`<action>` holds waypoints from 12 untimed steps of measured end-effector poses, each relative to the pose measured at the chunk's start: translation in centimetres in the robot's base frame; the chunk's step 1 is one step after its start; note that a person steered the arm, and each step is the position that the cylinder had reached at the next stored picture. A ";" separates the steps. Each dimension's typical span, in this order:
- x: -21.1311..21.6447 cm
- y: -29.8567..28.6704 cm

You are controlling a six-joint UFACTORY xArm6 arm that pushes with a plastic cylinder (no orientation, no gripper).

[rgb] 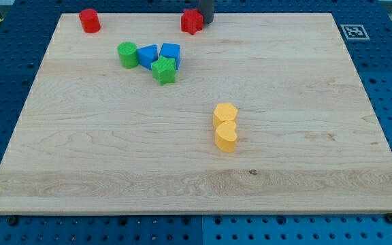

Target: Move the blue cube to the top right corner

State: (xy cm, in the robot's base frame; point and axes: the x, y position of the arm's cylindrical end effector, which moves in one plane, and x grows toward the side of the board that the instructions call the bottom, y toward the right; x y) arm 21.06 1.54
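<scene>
Waiting at the far edge: your tip (207,22) sits just right of the red star-like block (192,22), well apart from the blue cube (171,53).

There is no gripper, only the rod. The blue cube touches the green star-shaped block (163,70) and the blue triangular block (147,55) on the wooden bench (284,136); a careless push could drag those along. The far-right corner marker (352,31) shows no readable writing.

Two red blocks (90,20) (192,22), two green blocks (127,54) (163,70), two blue blocks (147,56) (171,53) and two yellow blocks (225,113) (226,137) sit on one counter (305,136).
</scene>
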 end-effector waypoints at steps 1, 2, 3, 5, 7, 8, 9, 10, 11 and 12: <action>0.0 0.0; 0.3 2.4; 4.4 7.1; 16.1 10.5; 15.6 8.4; 13.9 4.5; 13.8 3.2; 12.9 0.5; 10.7 -0.9; 10.4 -0.9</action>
State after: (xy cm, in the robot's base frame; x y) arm 31.51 0.66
